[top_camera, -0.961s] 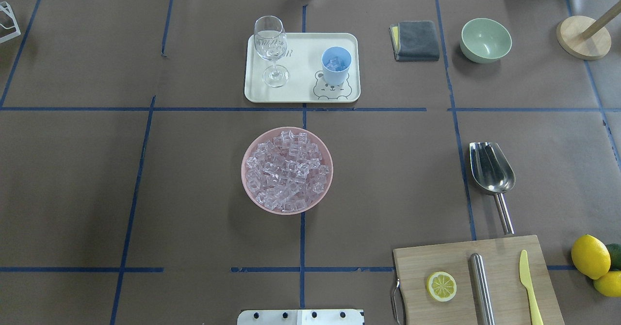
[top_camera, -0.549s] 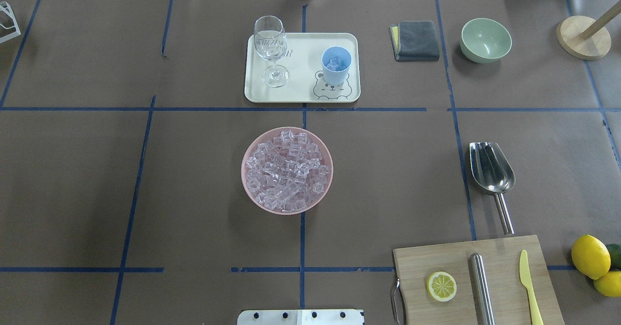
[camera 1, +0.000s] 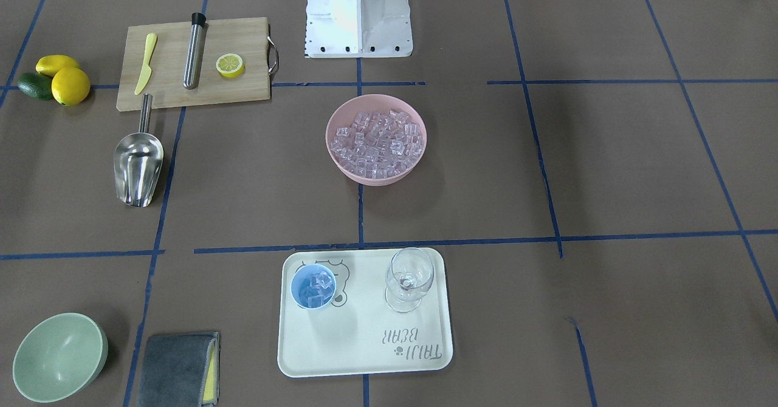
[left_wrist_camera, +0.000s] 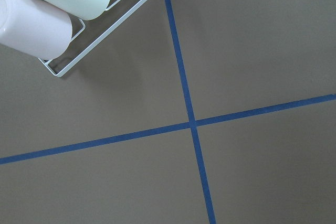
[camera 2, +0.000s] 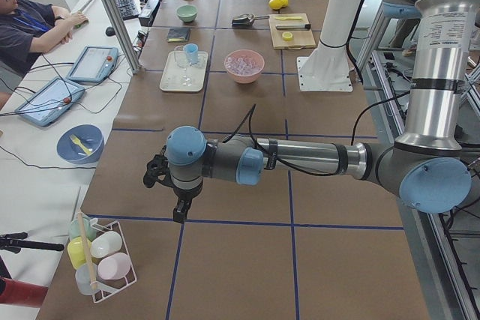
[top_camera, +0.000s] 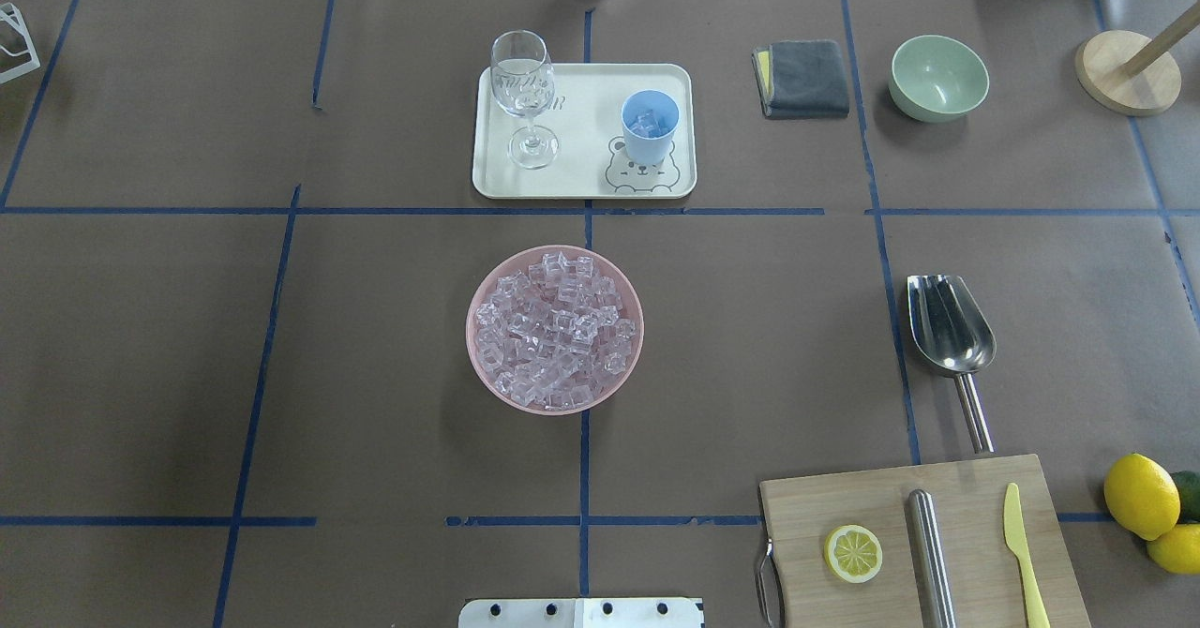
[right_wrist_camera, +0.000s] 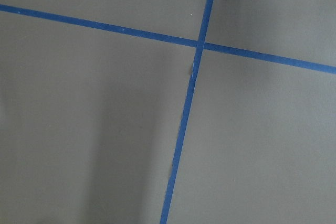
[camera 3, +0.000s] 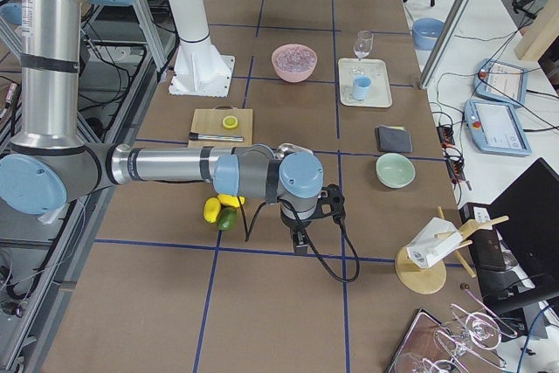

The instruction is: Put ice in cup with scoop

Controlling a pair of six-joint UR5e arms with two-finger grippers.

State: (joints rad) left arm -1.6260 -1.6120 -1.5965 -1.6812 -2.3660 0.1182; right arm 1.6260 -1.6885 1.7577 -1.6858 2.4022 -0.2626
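**Scoop lies loose, both arms out at the table's ends**

The left gripper (camera 2: 180,212) hangs over bare table at lower left of the left side view, and the right gripper (camera 3: 300,242) hangs low at the centre of the right side view. Whether their jaws are open cannot be told.

Overhead, the tray (top_camera: 581,141) sits at top centre. Its print appears to read "TAJI BEAR". The pink bowl (top_camera: 470,333) at mid-frame is heaped with ice (top_camera: 555,342).

The scoop (top_camera: 949,328) lies at right with its long axis nearly vertical in frame. Its trough mouth points up-frame, and its handle end reaches the cutting board (top_camera: 844,506).

The cup (top_camera: 650,131) stands upright on the tray's right side, with a few cubes inside.
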